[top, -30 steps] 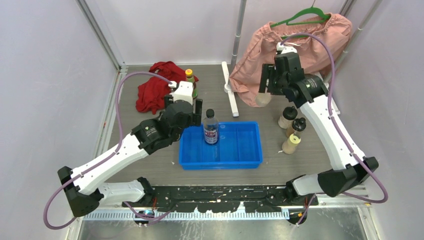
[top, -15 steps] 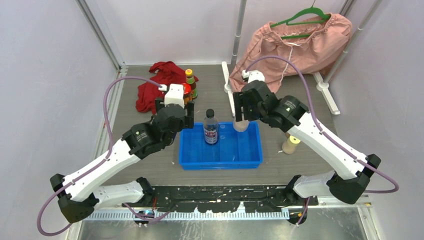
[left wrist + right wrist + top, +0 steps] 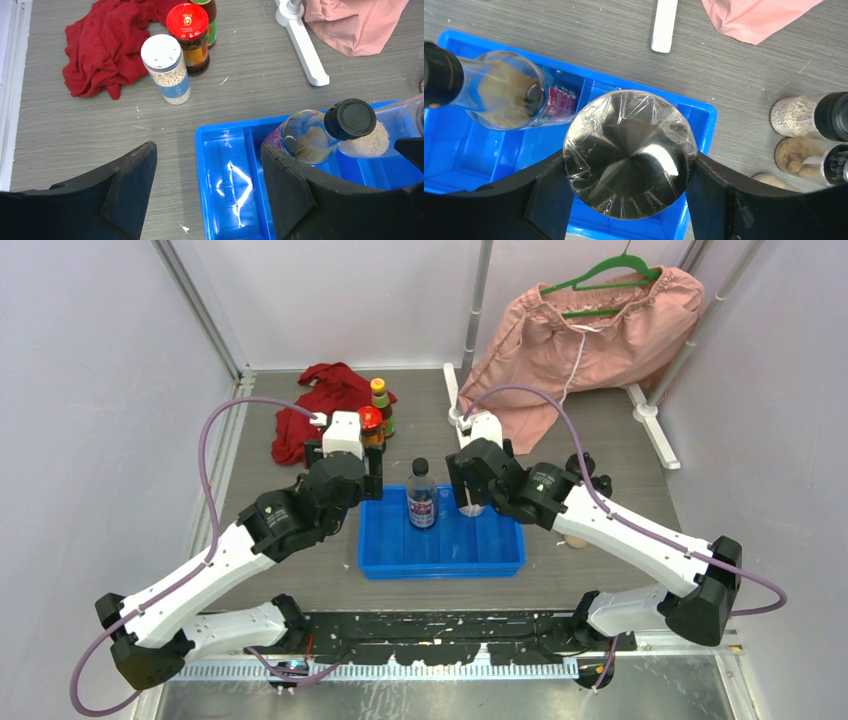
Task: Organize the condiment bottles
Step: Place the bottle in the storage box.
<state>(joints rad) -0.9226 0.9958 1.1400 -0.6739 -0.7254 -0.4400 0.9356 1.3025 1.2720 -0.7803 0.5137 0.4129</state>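
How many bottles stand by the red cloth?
3: white-lidded bead jar in front, red-capped dark jar behind it, green-labelled bottle farthest back, partly cropped. The red cloth could hide more.

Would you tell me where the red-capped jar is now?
In the left wrist view, the red-capped jar stands at the table's left rear near the red cloth, between the silver-capped jar and a green-labelled bottle.
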